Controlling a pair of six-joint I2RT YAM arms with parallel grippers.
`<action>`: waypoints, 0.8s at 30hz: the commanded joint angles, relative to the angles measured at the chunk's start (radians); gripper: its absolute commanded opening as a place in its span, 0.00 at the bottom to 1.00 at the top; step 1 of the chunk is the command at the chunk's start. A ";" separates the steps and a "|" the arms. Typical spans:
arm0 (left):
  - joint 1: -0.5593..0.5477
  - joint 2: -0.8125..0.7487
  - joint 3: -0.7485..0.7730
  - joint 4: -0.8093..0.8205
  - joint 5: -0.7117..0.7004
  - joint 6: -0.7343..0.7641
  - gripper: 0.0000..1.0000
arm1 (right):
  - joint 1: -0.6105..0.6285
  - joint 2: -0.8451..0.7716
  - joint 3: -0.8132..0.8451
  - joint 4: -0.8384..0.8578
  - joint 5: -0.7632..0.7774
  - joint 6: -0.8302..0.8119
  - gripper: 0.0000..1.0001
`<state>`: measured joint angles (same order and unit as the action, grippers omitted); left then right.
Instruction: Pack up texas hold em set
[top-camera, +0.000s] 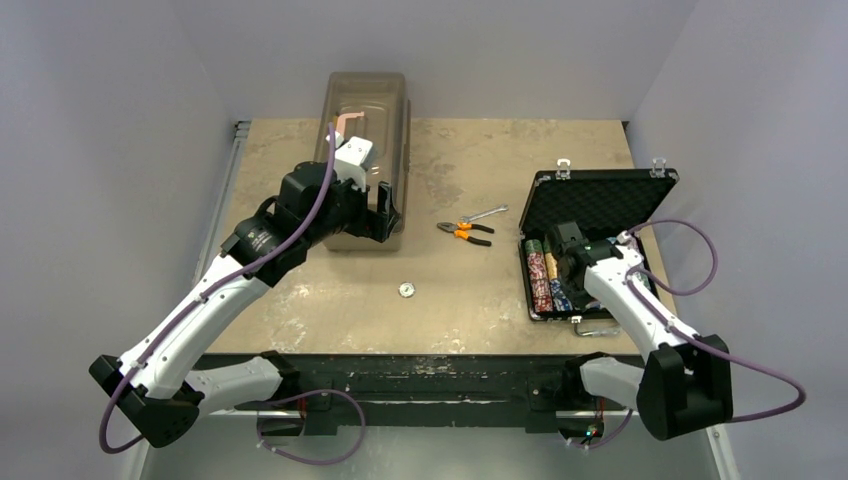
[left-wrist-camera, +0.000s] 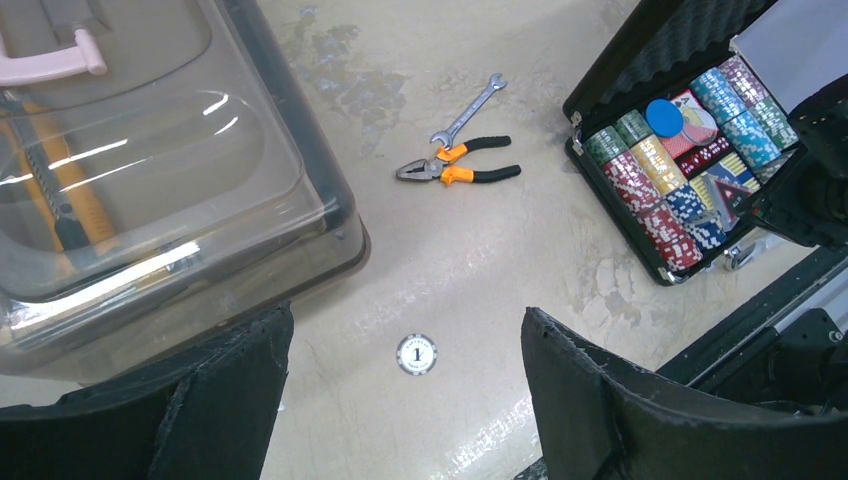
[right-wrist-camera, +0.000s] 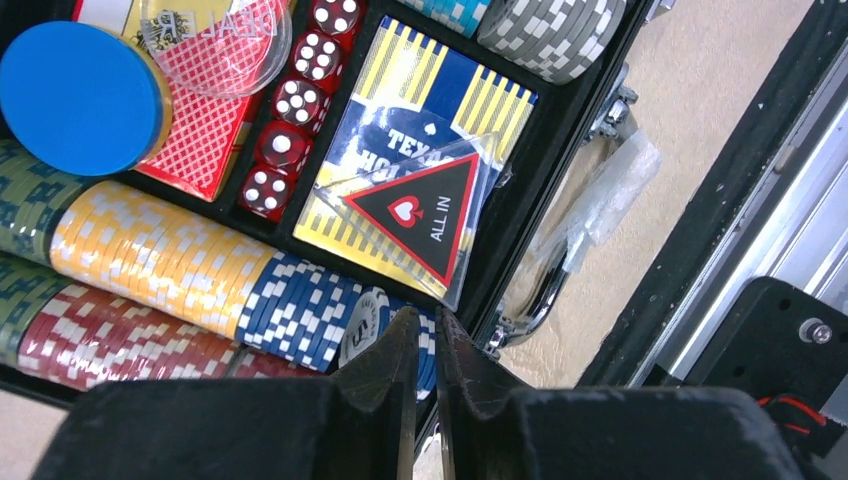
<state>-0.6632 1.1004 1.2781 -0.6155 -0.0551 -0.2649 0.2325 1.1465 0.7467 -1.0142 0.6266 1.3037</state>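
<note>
Brown box (left-wrist-camera: 150, 200): cropped by the top and left edges of the left wrist view; contents show only as blurred orange and dark shapes through the tinted lid.
Case (top-camera: 600, 200): in the top view the right arm (top-camera: 620, 290) covers the middle of the tray; in the left wrist view the same arm hides one corner.
Loose chip (top-camera: 407, 290) on the counter (top-camera: 450, 310): too small in the top view to read.
Card box (right-wrist-camera: 440, 110): title partly covered by the triangle token (right-wrist-camera: 420, 210); only the opening letters of two words show.
Pale chip (right-wrist-camera: 365, 318): half hidden behind the right fingers (right-wrist-camera: 395, 385); contact cannot be told.
Dealer button (right-wrist-camera: 215, 35): cropped by the right wrist view's upper edge.
</note>
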 joint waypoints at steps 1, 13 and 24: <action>0.003 0.003 0.006 0.032 0.008 0.021 0.81 | -0.005 0.032 0.027 0.045 0.051 -0.061 0.09; 0.003 0.007 0.006 0.031 0.006 0.023 0.81 | -0.004 0.149 -0.034 0.159 -0.116 -0.090 0.00; 0.004 0.012 0.008 0.030 0.012 0.023 0.81 | -0.004 0.076 0.035 0.097 0.013 -0.142 0.00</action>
<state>-0.6632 1.1133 1.2781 -0.6159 -0.0551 -0.2649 0.2222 1.2621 0.7219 -0.8585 0.5858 1.1923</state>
